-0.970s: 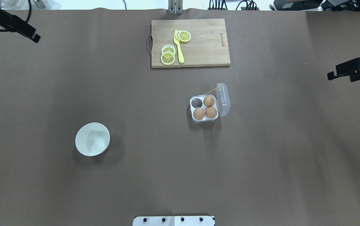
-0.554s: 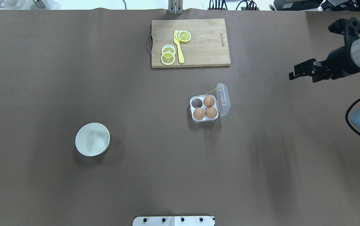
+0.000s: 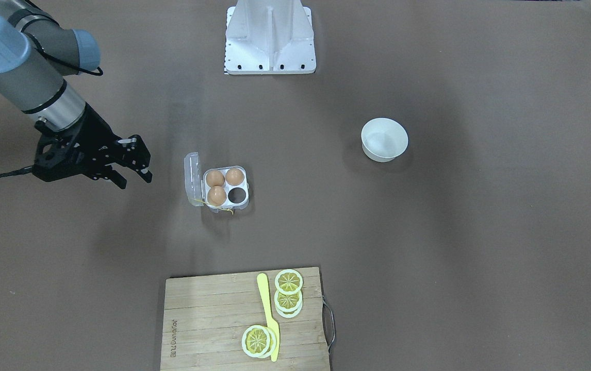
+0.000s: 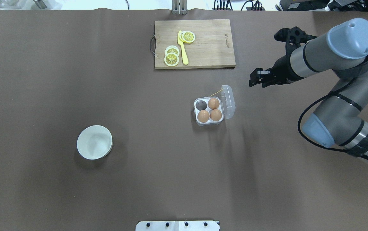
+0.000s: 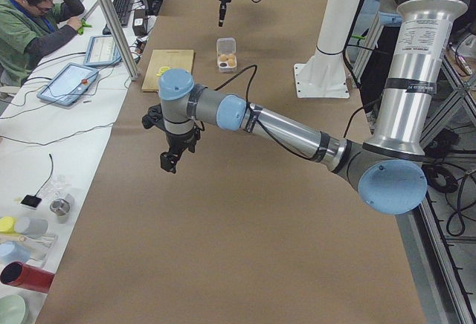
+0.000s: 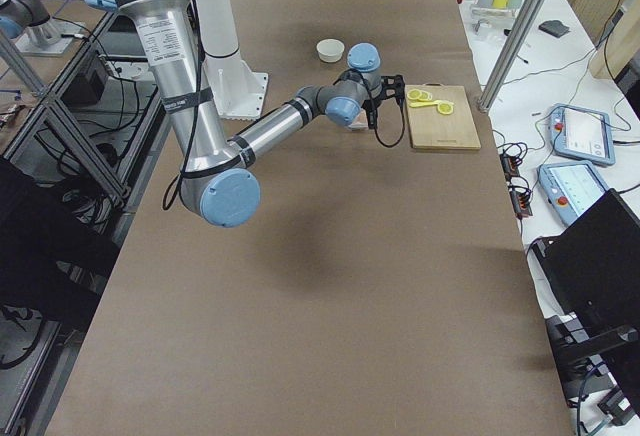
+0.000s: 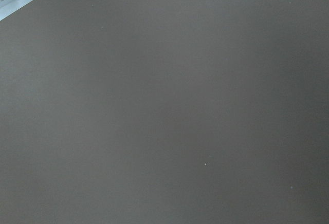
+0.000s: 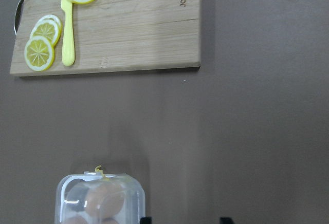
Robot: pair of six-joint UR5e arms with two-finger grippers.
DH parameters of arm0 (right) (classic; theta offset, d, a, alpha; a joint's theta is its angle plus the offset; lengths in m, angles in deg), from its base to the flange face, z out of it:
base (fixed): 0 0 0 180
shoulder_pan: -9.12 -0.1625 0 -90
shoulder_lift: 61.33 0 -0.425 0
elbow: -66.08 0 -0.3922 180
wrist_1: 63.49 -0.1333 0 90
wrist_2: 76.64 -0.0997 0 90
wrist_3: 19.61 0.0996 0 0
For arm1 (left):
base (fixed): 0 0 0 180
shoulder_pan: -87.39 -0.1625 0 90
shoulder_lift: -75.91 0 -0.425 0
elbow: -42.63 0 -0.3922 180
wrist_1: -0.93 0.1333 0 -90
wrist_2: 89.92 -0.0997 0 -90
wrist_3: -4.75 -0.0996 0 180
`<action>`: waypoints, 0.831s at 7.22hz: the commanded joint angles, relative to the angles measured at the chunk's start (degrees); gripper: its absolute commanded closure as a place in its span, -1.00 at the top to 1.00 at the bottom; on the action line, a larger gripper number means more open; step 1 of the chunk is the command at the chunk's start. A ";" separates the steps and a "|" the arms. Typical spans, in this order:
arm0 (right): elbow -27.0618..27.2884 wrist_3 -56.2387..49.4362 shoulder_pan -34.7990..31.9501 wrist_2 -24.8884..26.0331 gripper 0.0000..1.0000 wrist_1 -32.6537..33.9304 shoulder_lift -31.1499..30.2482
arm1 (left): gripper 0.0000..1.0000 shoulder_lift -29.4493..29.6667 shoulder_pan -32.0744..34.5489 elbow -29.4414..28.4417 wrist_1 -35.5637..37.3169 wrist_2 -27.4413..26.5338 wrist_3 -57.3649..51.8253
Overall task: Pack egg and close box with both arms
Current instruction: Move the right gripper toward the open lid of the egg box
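The small square clear-plastic egg box (image 4: 209,124) sits near the middle of the brown paper-covered table (image 4: 42,80). Its hinged transparent lid (image 4: 229,100) is open toward the robot's right. Three small light-brown eggs (image 4: 203,115) sit in three of its four round cups, and the fourth cup stands empty. Off to the robot's left is the round white bowl (image 4: 94,142), well apart from the box. At the far edge lies the wooden cutting board (image 4: 209,48) with yellow lemon slices (image 4: 171,59) and a yellow plastic knife (image 4: 183,53).

From overhead the black two-fingered right gripper (image 4: 255,82) hangs near the lid side of the box without touching it, but its fingers overlap in that view. The camera across the table settles it: the right gripper (image 3: 134,180) has its fingers spread apart with nothing between them (its own wrist camera agrees, with two black fingertips (image 8: 145,220) wide apart at the bottom edge). That wrist view also catches the box through its lid, cut off at the bottom, with the tiny yellow loop (image 8: 98,170) at its far edge.

The black left gripper (image 5: 169,162) shows only from the table's left end, hanging over the brown paper well away from the box. I cannot tell how its fingers stand, and its wrist camera gives only brown paper. From the right end, the near arm blocks most of the box.
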State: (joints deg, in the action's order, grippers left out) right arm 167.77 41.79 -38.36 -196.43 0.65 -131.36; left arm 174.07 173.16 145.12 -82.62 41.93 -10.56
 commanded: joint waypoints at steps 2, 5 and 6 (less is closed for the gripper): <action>-2.89 7.48 7.29 7.01 -1.00 -1.64 3.93 | 0.99 -1.56 2.30 -1.86 -0.12 2.71 -0.25; -2.99 9.60 11.51 10.35 -1.00 -1.65 6.74 | 0.99 -2.44 3.09 -1.77 -0.12 2.71 -0.25; -3.07 11.61 13.45 11.94 -1.00 -1.48 8.32 | 0.99 -2.45 3.35 -1.68 -0.12 2.71 -0.25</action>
State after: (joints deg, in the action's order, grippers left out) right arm 164.79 51.36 -27.16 -186.51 -0.94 -124.76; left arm 171.85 176.17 143.36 -82.73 44.63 -10.81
